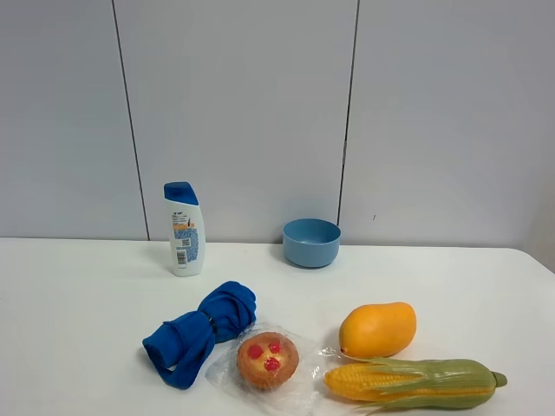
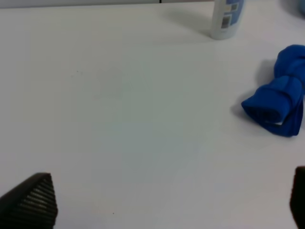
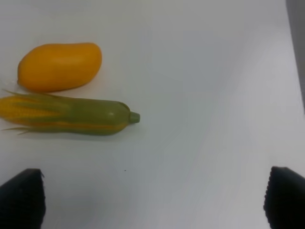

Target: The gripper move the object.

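Note:
The muffin (image 1: 268, 360), orange-brown with red spots and in crinkly clear wrap, sits on the white table near the front, between the blue cloth and the corn. It shows in neither wrist view. My left gripper (image 2: 167, 202) is open and empty over bare table, with the blue cloth ahead of it; only its fingertips (image 2: 33, 200) show. My right gripper (image 3: 152, 200) is open and empty over bare table, apart from the corn and mango. Neither arm shows in the exterior high view.
A rolled blue cloth (image 1: 198, 334) (image 2: 279, 102) lies left of the muffin. A mango (image 1: 377, 329) (image 3: 59, 67) and a corn cob (image 1: 412, 382) (image 3: 66, 114) lie to its right. A shampoo bottle (image 1: 184, 229) (image 2: 228, 18) and a blue bowl (image 1: 311, 242) stand at the back.

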Motion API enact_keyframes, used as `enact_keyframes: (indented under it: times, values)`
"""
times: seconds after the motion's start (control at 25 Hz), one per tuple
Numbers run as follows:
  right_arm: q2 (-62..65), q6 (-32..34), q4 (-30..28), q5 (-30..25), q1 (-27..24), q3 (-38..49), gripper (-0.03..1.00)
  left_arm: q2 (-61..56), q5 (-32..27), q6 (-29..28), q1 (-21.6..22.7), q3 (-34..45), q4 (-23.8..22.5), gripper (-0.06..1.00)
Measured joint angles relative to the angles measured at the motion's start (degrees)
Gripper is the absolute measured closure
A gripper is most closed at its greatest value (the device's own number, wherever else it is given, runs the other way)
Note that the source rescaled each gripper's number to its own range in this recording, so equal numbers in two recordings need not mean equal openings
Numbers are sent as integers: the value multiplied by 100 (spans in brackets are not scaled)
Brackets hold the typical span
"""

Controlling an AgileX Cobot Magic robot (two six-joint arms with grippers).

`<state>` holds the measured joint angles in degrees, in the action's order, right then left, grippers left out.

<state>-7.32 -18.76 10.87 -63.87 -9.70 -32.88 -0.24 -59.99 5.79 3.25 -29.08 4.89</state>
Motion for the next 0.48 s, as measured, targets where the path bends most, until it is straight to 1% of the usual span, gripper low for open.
enact_keyframes:
  times: [0.2,0.4,0.48]
  values:
    - [417,83,-210,-65,46,0,6,0,0,0,0,0,0,-6]
    - [637,439,-245,-48,457,244,6,0,0,0,0,0,0,-6]
    - [727,554,-256,37,555,294,6,0,0,0,0,0,0,-6]
